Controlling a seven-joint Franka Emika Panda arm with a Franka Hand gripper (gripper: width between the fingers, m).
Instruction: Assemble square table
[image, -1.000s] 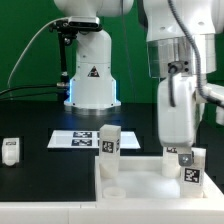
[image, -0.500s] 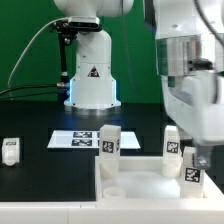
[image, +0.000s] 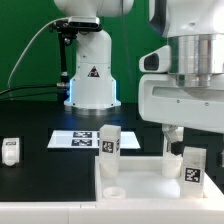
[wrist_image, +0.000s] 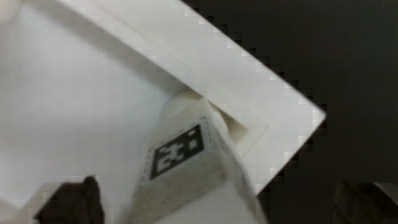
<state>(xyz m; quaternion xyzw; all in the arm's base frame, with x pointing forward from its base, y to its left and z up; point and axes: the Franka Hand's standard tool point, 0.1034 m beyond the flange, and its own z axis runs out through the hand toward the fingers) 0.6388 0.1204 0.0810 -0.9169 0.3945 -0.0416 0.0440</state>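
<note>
The white square tabletop (image: 140, 185) lies at the front of the exterior view, rim up. One tagged white leg (image: 108, 140) stands at its far left corner. Another tagged leg (image: 191, 167) stands at its far right corner. My gripper (image: 180, 138) hangs just above a third leg, at the near right corner, open and empty. In the wrist view the leg (wrist_image: 192, 160) stands in the tabletop's corner (wrist_image: 267, 90), between my two dark fingertips (wrist_image: 71, 203), which are wide apart and do not touch it. A loose leg (image: 10, 151) lies on the table at the exterior view's far left.
The marker board (image: 78, 139) lies flat behind the tabletop. The robot's white base (image: 90, 75) stands at the back. The arm's large body (image: 185, 70) fills the exterior view's upper right and hides what is behind the right legs.
The arm has kept its height and hardly moved sideways, and the hand still stands above the near right leg. All three standing legs have kept their places.
</note>
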